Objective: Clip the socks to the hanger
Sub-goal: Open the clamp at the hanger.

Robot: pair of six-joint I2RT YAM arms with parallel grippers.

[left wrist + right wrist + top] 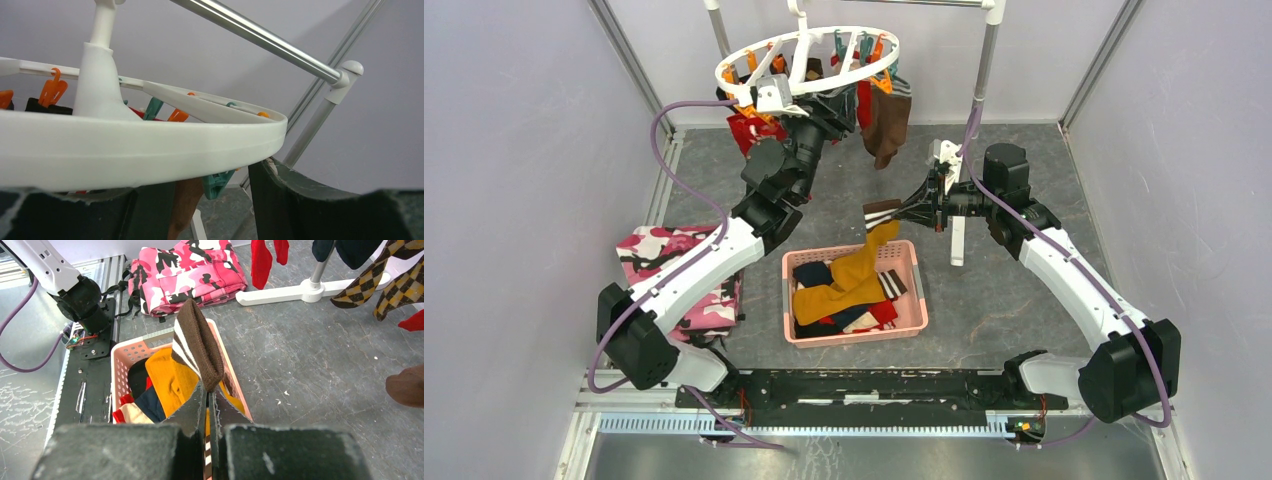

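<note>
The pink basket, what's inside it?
The pink basket holds a heap of socks: mustard yellow ones on top, a dark one, and a red one at the edge. The heap covers the basket's floor and anything lower down.

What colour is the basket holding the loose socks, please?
The basket is pink, clearest from the top camera.

The left arm [714, 255] reaches up and forward with its wrist raised high. The left gripper [195, 202] points upward, its 2 fingers [320, 210] standing well apart. The right arm [1064, 270] bends at the elbow and stretches inward with its wrist about level. The right gripper [209, 395] has its 2 jaws pressed together on a sock [197, 340], which sticks out just ahead of the fingertips.
</note>
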